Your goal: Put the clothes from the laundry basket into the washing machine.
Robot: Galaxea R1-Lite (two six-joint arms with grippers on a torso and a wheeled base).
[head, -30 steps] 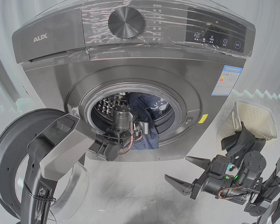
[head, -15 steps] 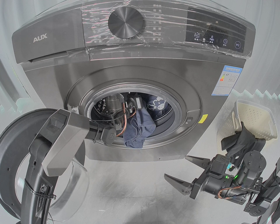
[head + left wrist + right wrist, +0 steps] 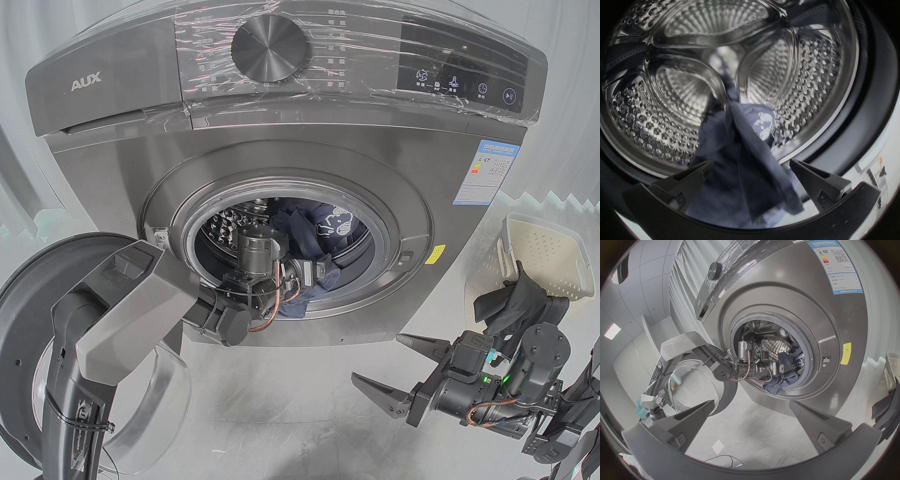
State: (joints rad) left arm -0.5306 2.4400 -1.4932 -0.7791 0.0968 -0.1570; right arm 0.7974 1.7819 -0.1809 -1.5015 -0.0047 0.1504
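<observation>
One washing machine (image 3: 350, 134), one laundry basket (image 3: 550, 250) — apart

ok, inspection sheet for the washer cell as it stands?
Surface: grey floor.
Job's things: washing machine with door open; navy garment in the drum, an edge hanging out of the opening; dark clothes draped at the laundry basket front.
Clutter: small white scrap on the floor.
Grippers: left gripper open at the drum mouth, astride the garment; right gripper open, raised beside the basket.
Cables: copper cable on the left wrist.
Surroundings: white curtains.
</observation>
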